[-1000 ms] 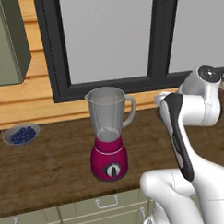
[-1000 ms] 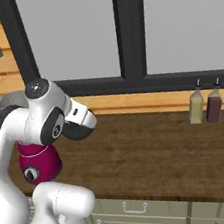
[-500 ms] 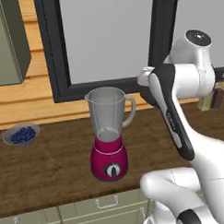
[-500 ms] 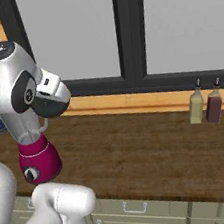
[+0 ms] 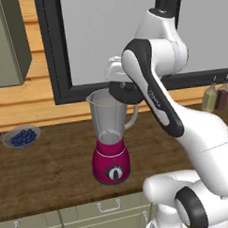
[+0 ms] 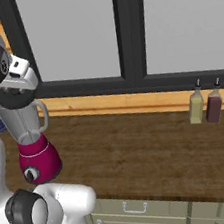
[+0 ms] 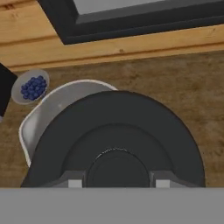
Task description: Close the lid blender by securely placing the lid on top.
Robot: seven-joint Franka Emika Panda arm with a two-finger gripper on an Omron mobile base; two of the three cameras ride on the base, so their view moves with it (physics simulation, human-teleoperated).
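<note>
Left base view: the blender [image 5: 111,149], with magenta base and clear jar, stands on the wooden surface [image 5: 48,172], and the tool [image 5: 124,91] holds the black lid [image 5: 126,93] just above the jar's rim at about 1 o'clock from the jar's centre. Hand view: the tool's tips are clamped on the lid's raised centre knob, the lid covers most of the jar's open mouth, and the uncovered rim shows toward 10 o'clock. A bowl of blueberries [image 5: 21,137] sits at 9 o'clock from the blender, and two bottles [image 6: 205,106] stand close together at 3 o'clock beneath the window [image 6: 123,31].
</note>
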